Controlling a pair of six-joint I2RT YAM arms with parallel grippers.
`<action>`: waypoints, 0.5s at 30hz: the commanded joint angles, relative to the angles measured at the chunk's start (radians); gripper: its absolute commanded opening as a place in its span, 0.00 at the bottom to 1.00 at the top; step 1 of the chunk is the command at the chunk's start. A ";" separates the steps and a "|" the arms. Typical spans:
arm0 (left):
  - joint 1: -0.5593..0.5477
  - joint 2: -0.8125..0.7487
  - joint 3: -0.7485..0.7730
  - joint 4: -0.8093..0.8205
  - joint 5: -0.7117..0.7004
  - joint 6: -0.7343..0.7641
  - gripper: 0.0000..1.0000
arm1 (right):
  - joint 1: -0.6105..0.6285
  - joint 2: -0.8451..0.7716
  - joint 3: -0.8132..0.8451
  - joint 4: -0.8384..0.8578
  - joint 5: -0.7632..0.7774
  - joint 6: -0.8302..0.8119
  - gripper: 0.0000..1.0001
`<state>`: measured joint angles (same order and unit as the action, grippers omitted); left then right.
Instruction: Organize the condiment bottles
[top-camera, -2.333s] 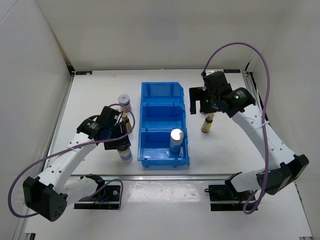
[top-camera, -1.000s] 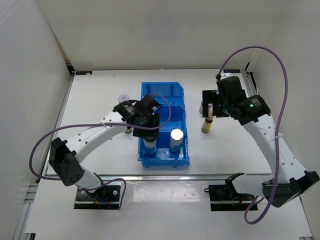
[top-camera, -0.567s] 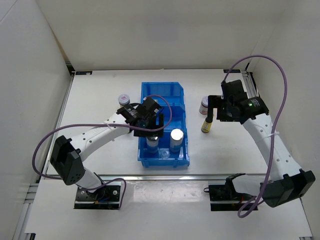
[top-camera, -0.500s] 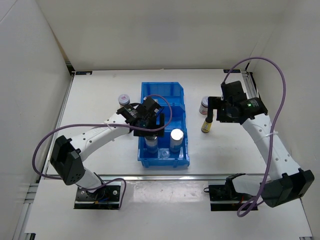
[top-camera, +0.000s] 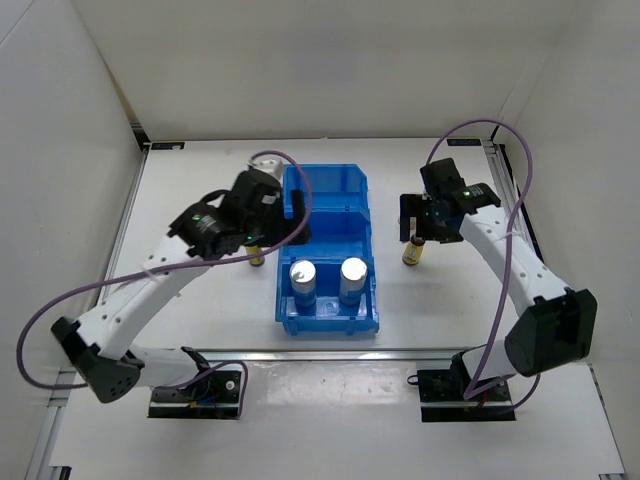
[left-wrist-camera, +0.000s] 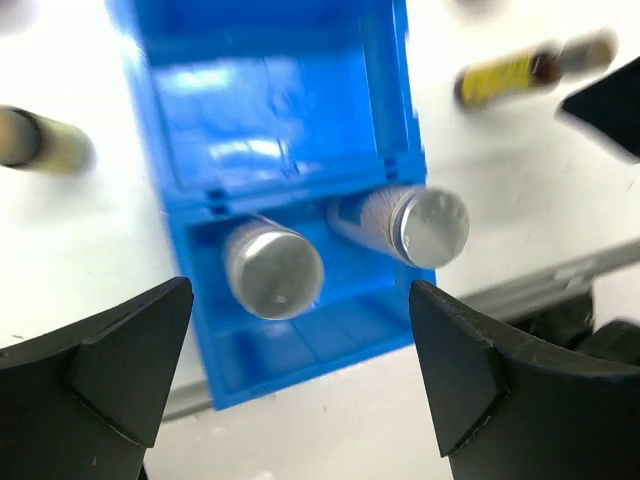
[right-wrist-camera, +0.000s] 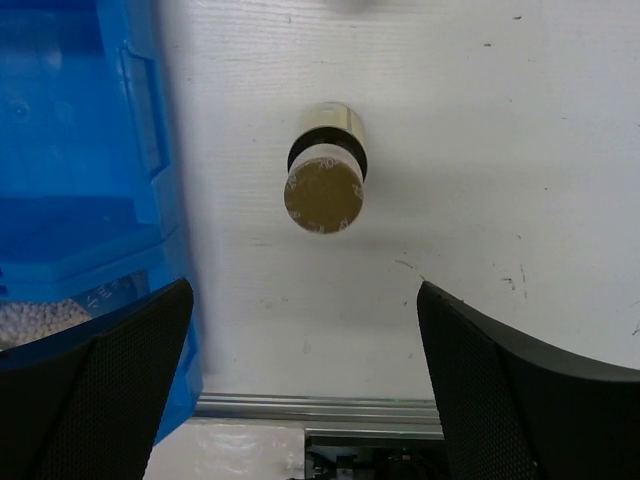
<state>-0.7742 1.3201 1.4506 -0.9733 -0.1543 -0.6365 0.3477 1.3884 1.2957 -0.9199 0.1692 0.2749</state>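
Two silver-topped cylinders (top-camera: 303, 277) (top-camera: 352, 272) stand side by side in the near compartment of the blue bin (top-camera: 325, 190); they also show in the left wrist view (left-wrist-camera: 272, 272) (left-wrist-camera: 428, 222). My left gripper (top-camera: 291, 220) (left-wrist-camera: 300, 390) is open and empty, raised over the bin's left wall. One dark brown bottle (top-camera: 257, 257) (left-wrist-camera: 40, 140) stands left of the bin. The other brown bottle (top-camera: 413, 252) (right-wrist-camera: 323, 192) stands right of it, just below my right gripper (top-camera: 420, 226) (right-wrist-camera: 305, 390), which is open and empty. The white-lidded jars are hidden under the arms.
The bin's middle compartment (left-wrist-camera: 270, 130) and far compartment (top-camera: 322, 182) hold nothing. The bin's right wall (right-wrist-camera: 150, 120) is close to the left of the right brown bottle. A metal rail (right-wrist-camera: 320, 408) runs along the table's near edge.
My left gripper has let go of the second silver-topped cylinder in the near compartment and pulled up and back to the left. My right gripper has shifted left, over the jar and bottle.
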 joint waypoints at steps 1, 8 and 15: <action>0.065 -0.081 0.042 -0.048 -0.068 0.061 1.00 | -0.003 0.044 0.017 0.042 -0.008 0.015 0.94; 0.236 -0.179 -0.005 -0.097 -0.131 0.155 1.00 | -0.003 0.087 0.017 0.061 0.036 0.024 0.81; 0.426 -0.242 -0.087 -0.097 -0.209 0.265 1.00 | -0.003 0.127 0.017 0.079 0.046 0.024 0.69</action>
<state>-0.4030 1.1004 1.3796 -1.0546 -0.2947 -0.4488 0.3481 1.5074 1.2957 -0.8757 0.1886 0.2893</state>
